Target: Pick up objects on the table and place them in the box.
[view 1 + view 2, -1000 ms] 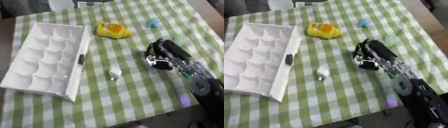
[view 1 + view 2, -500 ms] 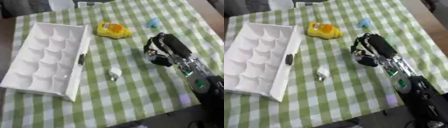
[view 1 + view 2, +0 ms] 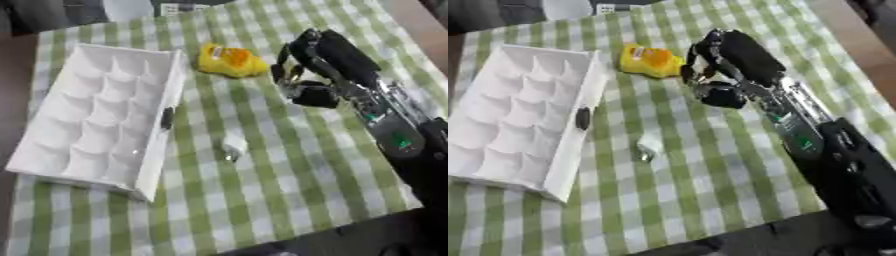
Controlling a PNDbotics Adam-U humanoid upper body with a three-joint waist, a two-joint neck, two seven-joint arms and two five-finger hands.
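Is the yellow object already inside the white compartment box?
No, the yellow object lies on the checked cloth beside the white compartment box.

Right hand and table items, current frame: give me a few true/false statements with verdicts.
1. The right hand is beside the yellow object. True.
2. The white tray holds the yellow object. False: its compartments look empty and the yellow object lies on the checked cloth.
3. A small white object lies on the cloth right of the tray. True.
4. The right hand's fingers are straight and flat on the cloth. False: they are curled downward.
5. The left hand is over the tray. False: no left hand shows in either view.
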